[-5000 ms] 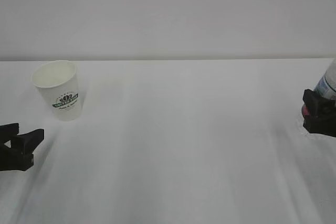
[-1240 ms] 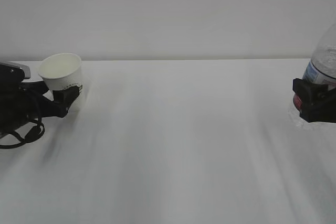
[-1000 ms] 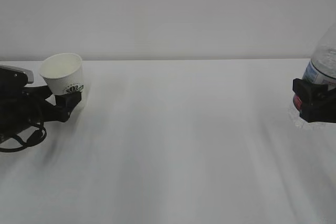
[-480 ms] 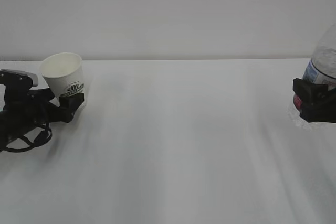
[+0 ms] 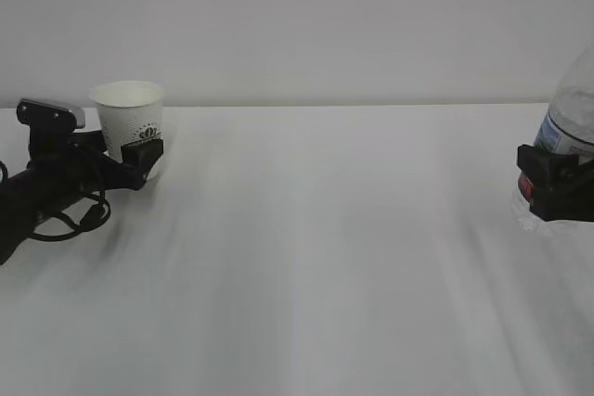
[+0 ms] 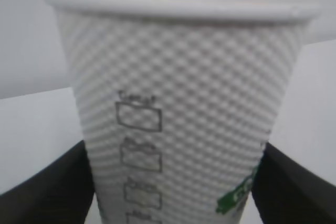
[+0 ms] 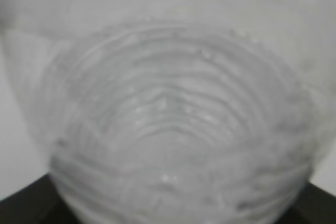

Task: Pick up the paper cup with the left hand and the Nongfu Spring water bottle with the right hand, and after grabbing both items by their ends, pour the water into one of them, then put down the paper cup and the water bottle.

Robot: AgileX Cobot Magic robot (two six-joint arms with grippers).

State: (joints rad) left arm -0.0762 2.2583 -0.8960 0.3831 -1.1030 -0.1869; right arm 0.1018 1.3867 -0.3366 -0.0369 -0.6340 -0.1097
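Your left hand (image 5: 139, 157) is open around the paper cup (image 5: 129, 118) low on its dimpled wall, black fingers (image 6: 47, 192) spread to either side in the wrist view, the cup upright at the far left of the white table (image 5: 325, 257). Your right hand (image 5: 555, 194) is closed around the Nongfu Spring water bottle (image 5: 574, 118) at the right edge of the exterior view, jaws wide about its ribbed body, which fills the right wrist camera (image 7: 173, 140). The two are well apart, and no stream of water shows. Judged from here, the pour wants both brought to the middle: hold the cup level, set the bottle's mouth, now out of frame, over the rim, and tilt slowly without squeezing the thin paper wall
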